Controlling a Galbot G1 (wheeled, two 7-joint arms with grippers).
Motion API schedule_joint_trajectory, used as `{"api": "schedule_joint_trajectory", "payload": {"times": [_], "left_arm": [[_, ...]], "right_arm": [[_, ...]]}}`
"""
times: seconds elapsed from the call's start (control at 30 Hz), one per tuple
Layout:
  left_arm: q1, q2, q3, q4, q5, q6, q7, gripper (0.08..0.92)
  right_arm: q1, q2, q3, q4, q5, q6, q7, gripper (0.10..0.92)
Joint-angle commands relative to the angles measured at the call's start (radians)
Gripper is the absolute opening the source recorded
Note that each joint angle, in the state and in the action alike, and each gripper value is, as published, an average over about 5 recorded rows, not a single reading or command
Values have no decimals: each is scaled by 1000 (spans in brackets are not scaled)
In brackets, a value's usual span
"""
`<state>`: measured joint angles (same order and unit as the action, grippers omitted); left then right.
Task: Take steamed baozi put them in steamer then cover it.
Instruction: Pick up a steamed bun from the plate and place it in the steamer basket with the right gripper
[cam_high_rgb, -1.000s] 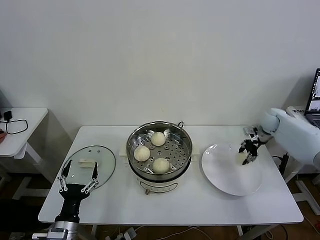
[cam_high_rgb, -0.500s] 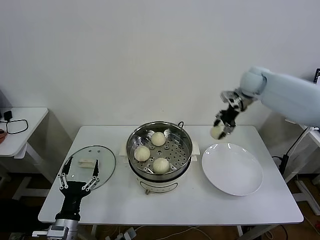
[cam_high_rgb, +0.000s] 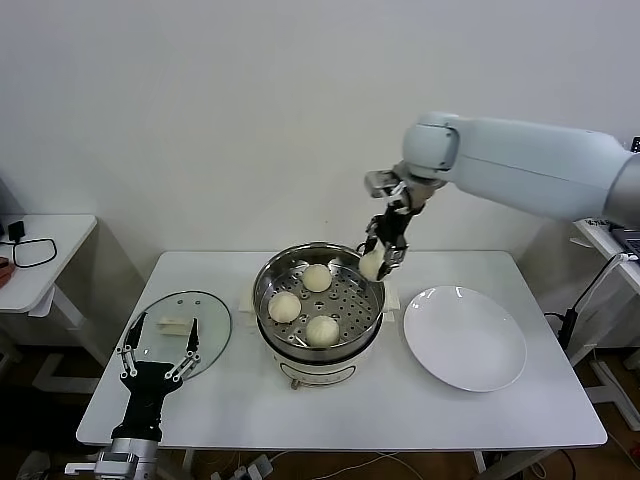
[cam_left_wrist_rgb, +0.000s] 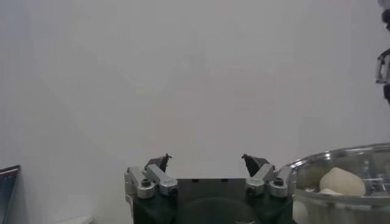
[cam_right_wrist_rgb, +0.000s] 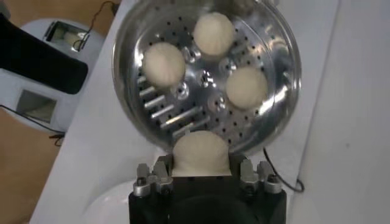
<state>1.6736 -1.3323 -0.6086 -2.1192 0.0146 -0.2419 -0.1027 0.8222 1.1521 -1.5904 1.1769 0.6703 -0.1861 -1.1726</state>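
Observation:
My right gripper (cam_high_rgb: 380, 258) hangs above the steamer's back right rim, shut on a cream-white baozi (cam_high_rgb: 372, 265); the right wrist view shows that baozi (cam_right_wrist_rgb: 201, 153) squeezed between the jaws. Three more baozi (cam_high_rgb: 317, 278) (cam_high_rgb: 284, 306) (cam_high_rgb: 322, 329) lie on the perforated tray of the round steel steamer (cam_high_rgb: 270, 275) in the middle of the table. The glass cover (cam_high_rgb: 210, 335) with its white handle lies flat at the table's left. My left gripper (cam_high_rgb: 158, 360) stands open over the cover's near edge, with nothing between its fingers.
A bare white plate (cam_high_rgb: 465, 337) lies to the right of the steamer. The steamer's cord (cam_high_rgb: 361, 246) runs off behind it. A small white side table (cam_high_rgb: 60, 240) with a black cable stands at the far left. The wall is close behind the table.
My right gripper has lifted the baozi off the plate and carried it left, from over the plate to above the steamer's back right rim. The left arm has barely moved.

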Motion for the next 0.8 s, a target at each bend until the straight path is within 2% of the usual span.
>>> {"api": "schedule_joint_trajectory", "payload": {"times": [0.03,0.8], "left_arm": [[1,2,-3,2,0,-2,-1,823],[10,5,-26,0,-4,-11,-4,823]], "right_arm": [[-73,134,-37,-38,14,-34,49,628],[-186,166,-23,-137,-78,-26,65,629]]}}
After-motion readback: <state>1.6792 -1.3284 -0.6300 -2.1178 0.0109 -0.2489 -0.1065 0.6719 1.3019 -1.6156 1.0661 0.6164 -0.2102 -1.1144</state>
